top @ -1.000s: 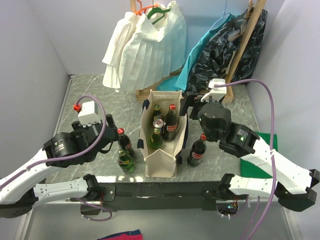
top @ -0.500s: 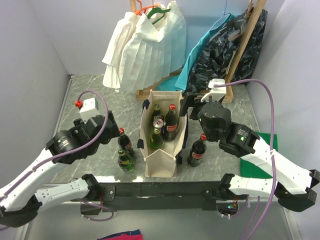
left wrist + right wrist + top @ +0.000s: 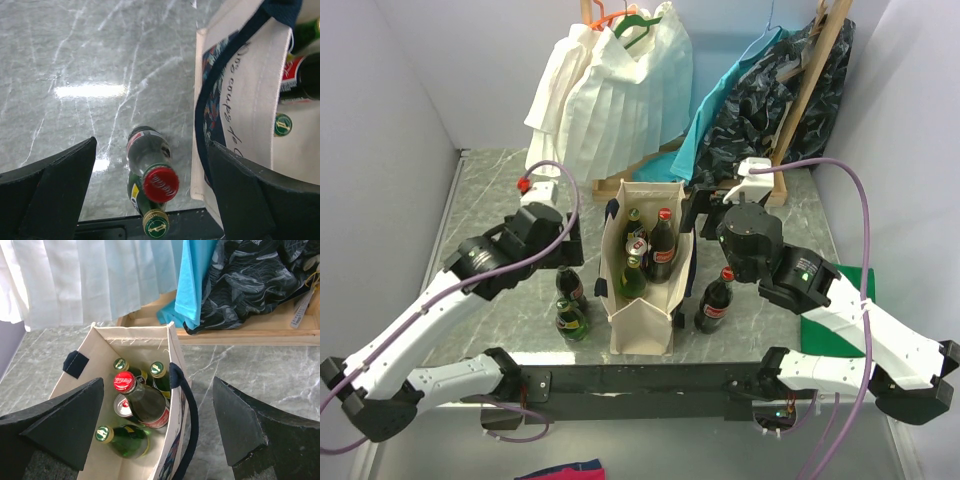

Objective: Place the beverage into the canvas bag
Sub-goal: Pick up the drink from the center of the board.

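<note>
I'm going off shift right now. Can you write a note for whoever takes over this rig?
Left gripper: open, empty, above two bottles left of the bag.
Right gripper: open, empty, beside the bag's right side.
Done: several bottles stand inside the bag.
Left: a cola bottle and a green bottle on the table left of the bag, and a second cola bottle to its right. None is gripped yet.

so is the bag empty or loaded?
Loaded: the canvas bag holds a red-capped cola bottle and at least three green bottles.
</note>
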Tool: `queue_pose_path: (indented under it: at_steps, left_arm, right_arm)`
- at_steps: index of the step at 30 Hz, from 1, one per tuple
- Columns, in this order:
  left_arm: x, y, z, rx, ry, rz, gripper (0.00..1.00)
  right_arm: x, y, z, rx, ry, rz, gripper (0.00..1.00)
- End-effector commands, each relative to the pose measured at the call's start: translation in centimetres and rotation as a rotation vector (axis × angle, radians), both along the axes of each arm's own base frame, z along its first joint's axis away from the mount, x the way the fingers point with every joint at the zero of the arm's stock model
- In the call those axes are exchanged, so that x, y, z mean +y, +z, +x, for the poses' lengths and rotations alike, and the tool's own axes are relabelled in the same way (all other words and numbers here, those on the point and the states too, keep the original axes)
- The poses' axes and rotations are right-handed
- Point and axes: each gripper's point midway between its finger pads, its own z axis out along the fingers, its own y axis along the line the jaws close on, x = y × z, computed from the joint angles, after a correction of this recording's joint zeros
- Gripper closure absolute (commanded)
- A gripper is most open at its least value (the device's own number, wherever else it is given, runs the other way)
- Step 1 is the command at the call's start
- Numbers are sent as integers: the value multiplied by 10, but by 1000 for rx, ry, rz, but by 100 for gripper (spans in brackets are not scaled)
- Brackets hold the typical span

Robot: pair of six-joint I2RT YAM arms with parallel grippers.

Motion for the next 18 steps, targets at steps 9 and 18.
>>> queue_pose_path:
  at_steps: [9,18]
  left_arm:
    - [-13,3,-13,69,-120,-14,9]
    - [-12,-11,-21,105,-117,-27,15]
  right_arm:
    - [-4,0,5,-3,-17,25,5]
    - [0,-6,8,14,-3,17,5]
